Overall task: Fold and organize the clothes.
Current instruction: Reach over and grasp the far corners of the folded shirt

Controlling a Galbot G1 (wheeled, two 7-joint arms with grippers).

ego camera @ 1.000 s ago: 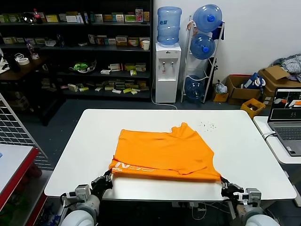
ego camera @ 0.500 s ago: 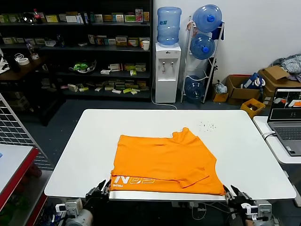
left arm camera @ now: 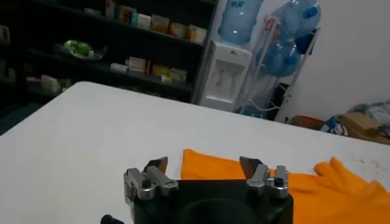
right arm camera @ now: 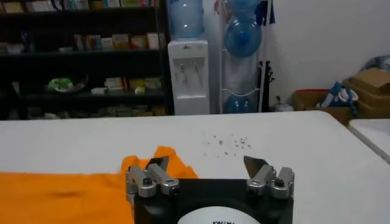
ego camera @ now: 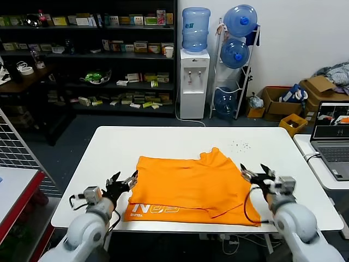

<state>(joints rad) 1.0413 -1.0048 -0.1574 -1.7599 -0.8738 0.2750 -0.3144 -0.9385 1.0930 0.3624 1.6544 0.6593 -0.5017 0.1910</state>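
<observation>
The orange T-shirt [ego camera: 188,185] lies folded on the white table [ego camera: 180,139], with white lettering along its near left edge. My left gripper [ego camera: 124,179] is open and empty at the shirt's left edge; the shirt's corner [left arm camera: 213,172] shows between its jaws in the left wrist view. My right gripper [ego camera: 253,172] is open and empty at the shirt's right edge. In the right wrist view the shirt [right arm camera: 67,195] lies under one finger and bare table under the other.
Small dark specks [ego camera: 240,145] lie on the table beyond the shirt. A second table with a laptop [ego camera: 332,136] stands at the right. Shelves [ego camera: 87,54], a water dispenser [ego camera: 194,82] and cardboard boxes [ego camera: 283,103] stand behind.
Both grippers have risen from the shirt's near corners to the shirt's left and right sides. The shirt's near edge lies flatter, and more lettering shows.
</observation>
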